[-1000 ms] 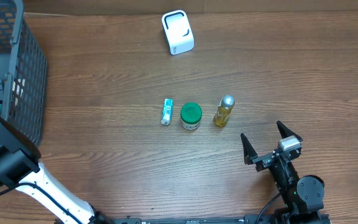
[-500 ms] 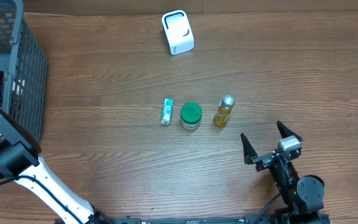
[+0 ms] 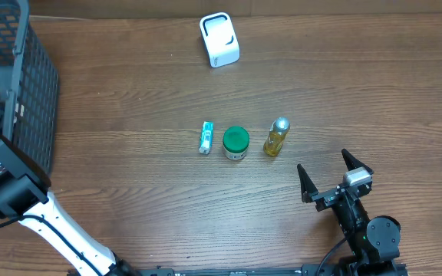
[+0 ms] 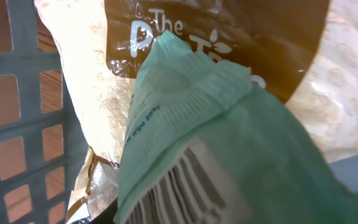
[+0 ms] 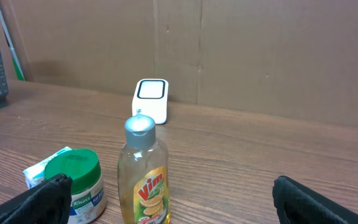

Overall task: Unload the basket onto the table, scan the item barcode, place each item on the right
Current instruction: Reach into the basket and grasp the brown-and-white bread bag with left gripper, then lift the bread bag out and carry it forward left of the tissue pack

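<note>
I am finding the green plastic packet [image 4: 229,143] lying inside the grey mesh basket [image 3: 37,84] at the left edge of the bench [image 3: 129,192]. It is resting on a brown-and-cream bag [image 4: 260,37] right against my left wrist camera, its long axis running diagonally and its barcode [image 4: 179,186] end nearest me. The fingers of my left tool are closing, while my right tool [image 3: 322,159] is standing wide, well apart, and the white box scanner [image 3: 219,38] is sitting to the basket's right.

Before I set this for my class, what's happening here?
The left arm reaches into the grey basket, its camera close over a green packet with a barcode, with a brown-and-cream bag behind it. The right gripper hangs open near a soap bottle, green-lidded jar and small pack. A white box stands farther back.
</note>
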`<move>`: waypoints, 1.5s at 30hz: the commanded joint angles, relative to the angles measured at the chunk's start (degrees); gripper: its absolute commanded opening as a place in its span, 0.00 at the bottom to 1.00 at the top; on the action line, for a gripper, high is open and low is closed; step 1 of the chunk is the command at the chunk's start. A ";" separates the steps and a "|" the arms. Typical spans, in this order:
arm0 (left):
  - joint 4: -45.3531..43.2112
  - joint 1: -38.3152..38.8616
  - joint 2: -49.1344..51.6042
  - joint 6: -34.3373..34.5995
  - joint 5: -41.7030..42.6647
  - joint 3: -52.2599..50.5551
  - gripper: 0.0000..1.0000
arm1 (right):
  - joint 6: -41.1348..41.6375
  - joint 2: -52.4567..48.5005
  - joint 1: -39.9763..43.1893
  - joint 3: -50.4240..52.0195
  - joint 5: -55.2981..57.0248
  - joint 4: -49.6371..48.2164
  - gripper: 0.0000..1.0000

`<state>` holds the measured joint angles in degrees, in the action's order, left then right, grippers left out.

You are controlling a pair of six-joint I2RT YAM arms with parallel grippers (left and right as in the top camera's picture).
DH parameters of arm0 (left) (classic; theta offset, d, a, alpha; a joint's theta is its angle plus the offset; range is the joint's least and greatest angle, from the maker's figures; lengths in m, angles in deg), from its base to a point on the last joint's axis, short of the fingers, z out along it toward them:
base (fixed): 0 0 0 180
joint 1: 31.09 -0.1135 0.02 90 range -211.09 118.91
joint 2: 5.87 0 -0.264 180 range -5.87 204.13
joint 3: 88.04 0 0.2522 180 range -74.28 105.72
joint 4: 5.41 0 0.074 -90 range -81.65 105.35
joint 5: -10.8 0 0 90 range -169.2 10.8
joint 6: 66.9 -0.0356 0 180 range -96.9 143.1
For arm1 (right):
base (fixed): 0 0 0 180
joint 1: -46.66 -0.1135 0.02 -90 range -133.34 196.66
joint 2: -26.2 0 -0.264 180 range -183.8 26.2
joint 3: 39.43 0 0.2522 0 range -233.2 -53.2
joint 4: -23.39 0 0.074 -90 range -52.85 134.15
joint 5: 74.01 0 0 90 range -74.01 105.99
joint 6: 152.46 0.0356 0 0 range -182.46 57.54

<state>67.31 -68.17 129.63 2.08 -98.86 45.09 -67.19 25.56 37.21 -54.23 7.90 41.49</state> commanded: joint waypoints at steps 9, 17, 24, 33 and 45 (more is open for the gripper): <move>7.96 1.14 -7.74 19.41 8.46 23.30 0.15 | -0.15 0.39 0.20 0.55 0.55 -0.17 1.00; 7.93 1.14 -23.47 29.75 20.24 26.36 0.16 | -0.15 0.39 0.20 0.55 0.55 -0.17 1.00; 10.71 3.23 -34.25 34.80 31.98 26.36 0.15 | -0.15 0.39 0.20 0.55 0.55 -0.17 1.00; 27.56 17.05 -37.83 33.22 30.42 25.99 0.15 | -0.15 0.39 0.20 0.55 0.55 -0.17 1.00; 33.38 36.70 -32.94 32.81 20.63 12.74 0.13 | -0.15 0.39 0.20 0.55 0.55 -0.17 1.00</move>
<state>100.57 -34.91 95.18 35.02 -74.21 61.38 -67.17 25.56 37.21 -54.23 7.90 41.49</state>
